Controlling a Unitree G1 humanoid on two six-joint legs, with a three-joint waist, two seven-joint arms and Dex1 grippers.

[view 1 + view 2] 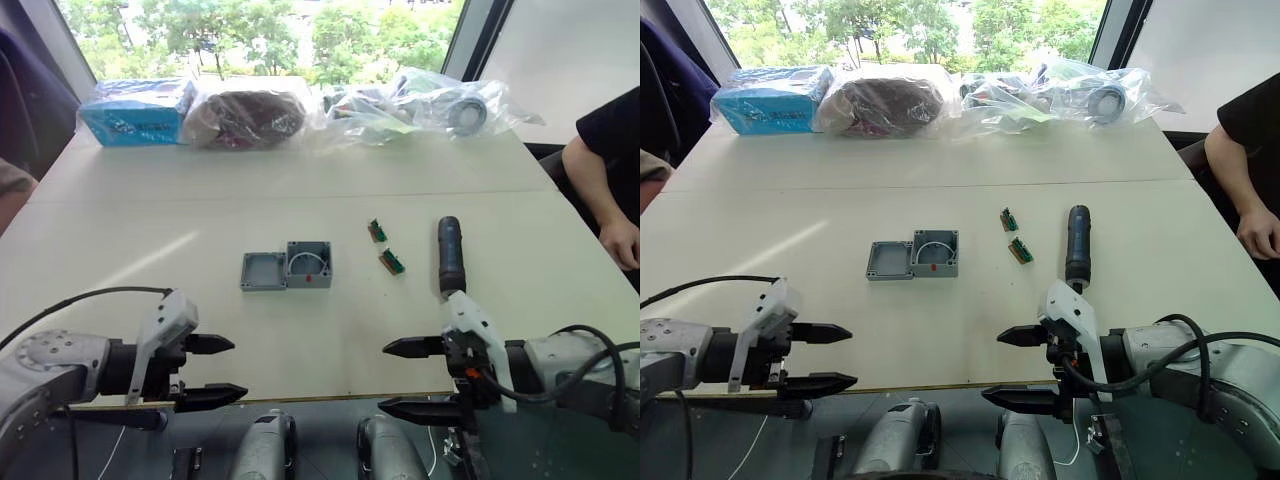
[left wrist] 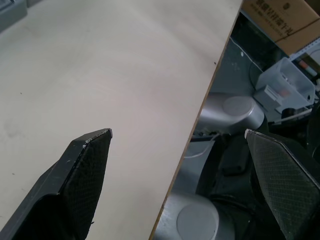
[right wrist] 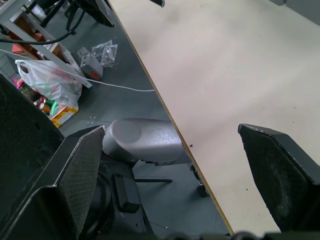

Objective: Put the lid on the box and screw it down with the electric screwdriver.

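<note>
The grey box (image 1: 309,264) stands open-topped in the middle of the table, white wires and a red part inside. Touching its left side lies the flat grey lid (image 1: 263,271). The black electric screwdriver (image 1: 451,254) lies on the table to the right, pointing toward the table's near edge. My left gripper (image 1: 222,371) hovers open at the table's front edge, left of centre, holding nothing. My right gripper (image 1: 402,378) is open and empty at the front edge, just below the screwdriver's near end.
Two small green connector blocks (image 1: 384,246) lie between box and screwdriver. Plastic-wrapped items (image 1: 410,105) and a blue package (image 1: 135,113) line the far side. A person's arm (image 1: 606,170) rests at the right edge. The table's front edge (image 2: 195,135) runs between both pairs of fingers.
</note>
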